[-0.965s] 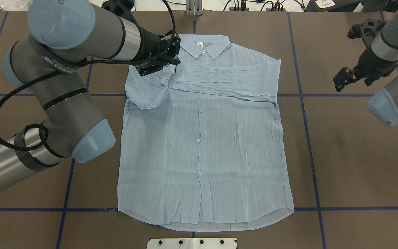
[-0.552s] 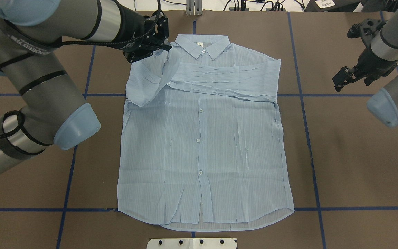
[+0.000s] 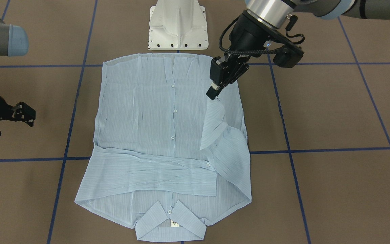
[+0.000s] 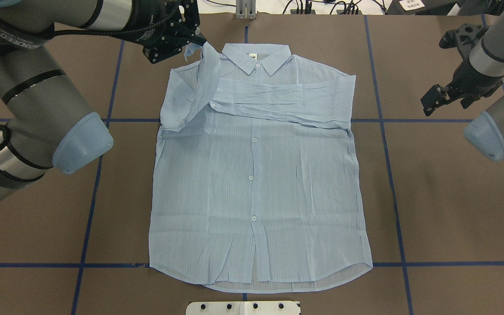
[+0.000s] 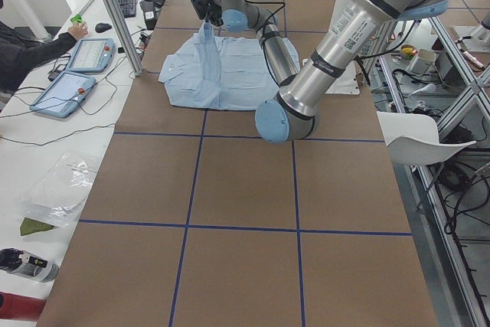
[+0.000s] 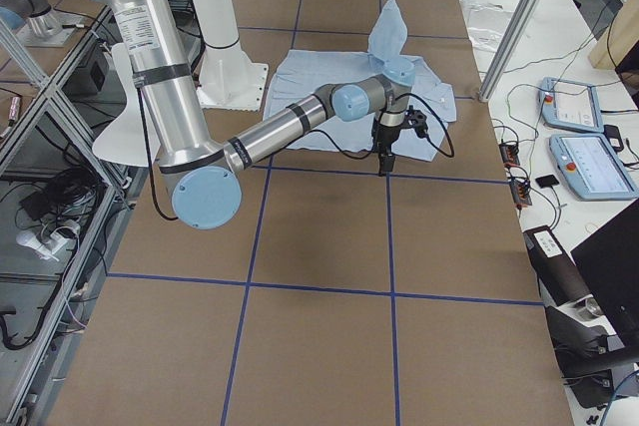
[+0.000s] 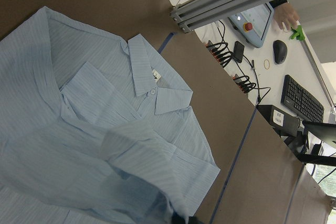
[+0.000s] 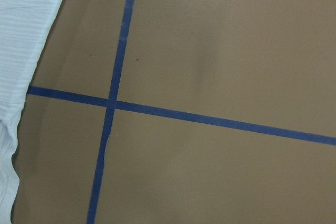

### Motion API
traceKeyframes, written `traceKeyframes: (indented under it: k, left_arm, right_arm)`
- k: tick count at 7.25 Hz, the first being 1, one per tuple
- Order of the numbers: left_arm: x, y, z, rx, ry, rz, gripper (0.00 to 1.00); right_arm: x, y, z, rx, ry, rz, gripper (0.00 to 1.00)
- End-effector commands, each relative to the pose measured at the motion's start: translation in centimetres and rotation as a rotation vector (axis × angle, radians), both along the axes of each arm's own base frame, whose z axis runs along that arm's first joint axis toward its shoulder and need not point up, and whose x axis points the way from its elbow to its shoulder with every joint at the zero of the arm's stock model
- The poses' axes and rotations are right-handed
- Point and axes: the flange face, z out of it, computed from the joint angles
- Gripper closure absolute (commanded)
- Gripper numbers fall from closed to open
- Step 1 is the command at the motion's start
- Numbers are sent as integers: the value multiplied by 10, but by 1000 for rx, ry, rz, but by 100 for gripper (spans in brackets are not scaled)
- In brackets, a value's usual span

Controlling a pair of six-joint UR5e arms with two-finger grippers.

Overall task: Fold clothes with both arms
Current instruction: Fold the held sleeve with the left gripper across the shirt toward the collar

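The light blue striped shirt [image 4: 256,183] lies flat and buttoned side up on the brown table, collar [image 4: 256,59] at the far edge. One sleeve is folded across the chest [image 4: 287,100]. My left gripper [image 4: 190,41] is shut on the cuff of the other sleeve [image 4: 204,74] and holds it raised above the shirt's shoulder; in the front-facing view this gripper [image 3: 214,93] hangs over the lifted sleeve [image 3: 215,125]. My right gripper [image 4: 431,103] is open and empty, off the shirt's side over bare table; it also shows in the front-facing view [image 3: 25,113].
The white pedestal base [image 3: 178,25] stands at the shirt's hem side. Blue tape lines [image 4: 431,120] grid the table. An aluminium post [image 4: 245,8] rises at the far edge. Tablets and an operator's arm [image 5: 46,44] are beyond it.
My left gripper has moved mainly upward with the sleeve cuff, lifting the sleeve higher. The right arm has not moved.
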Motion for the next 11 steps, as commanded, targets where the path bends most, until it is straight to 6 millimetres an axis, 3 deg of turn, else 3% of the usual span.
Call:
traceKeyframes:
  k: [1,4,6,7,9,11]
  left_arm:
    - [-13,-9,1,-42,19,-37,100]
    - [-4,-13,2,-128,62,-57,100]
    - [20,-27,6,-188,121,-61,100]
    - [48,-26,5,-202,146,-92,100]
    - [106,-6,5,-220,137,-110,100]
    - [177,10,14,-210,102,-127,100]
  right_arm:
    - [0,0,0,-2,0,1,0]
    - [0,0,-1,0,-1,1,0]
    - [0,-1,-1,0,1,2,0]
    - [0,0,0,-2,0,1,0]
    - [0,-1,-1,0,1,2,0]
    - [0,-1,0,-2,2,2,0]
